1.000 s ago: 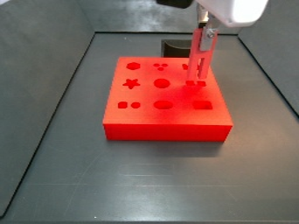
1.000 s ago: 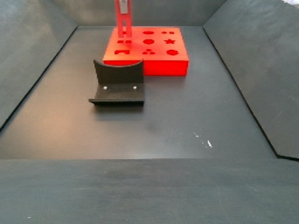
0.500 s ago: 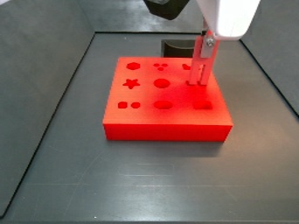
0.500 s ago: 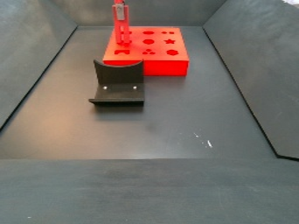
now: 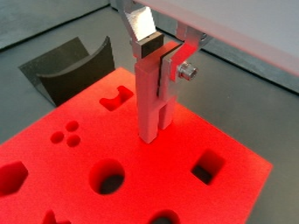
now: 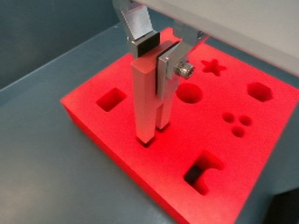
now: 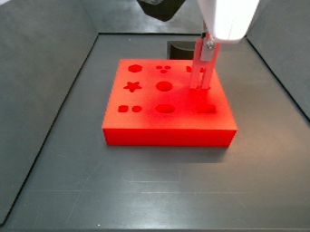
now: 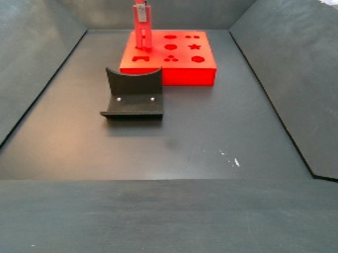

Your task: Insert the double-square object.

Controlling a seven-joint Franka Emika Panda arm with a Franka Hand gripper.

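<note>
My gripper (image 5: 156,54) is shut on the double-square object (image 5: 152,101), a long thin red peg held upright. Its lower end touches the top of the big red block (image 5: 140,175) with shaped holes. In another wrist view the peg (image 6: 151,101) stands at a small hole near the block's edge (image 6: 111,140), between a square hole and a round hole. In a side view the gripper (image 7: 206,43) holds the peg (image 7: 201,68) over the block's right part (image 7: 169,127). In the other side view the peg (image 8: 141,25) stands over the far block (image 8: 169,61).
The dark fixture (image 8: 132,96) stands on the floor in front of the block, also seen in a wrist view (image 5: 70,70). A dark object (image 7: 179,49) sits behind the block. Raised grey walls edge the floor (image 8: 172,148).
The gripper with the peg has come down; the peg's lower end now reaches the block's top. The block seems to have shifted slightly.
</note>
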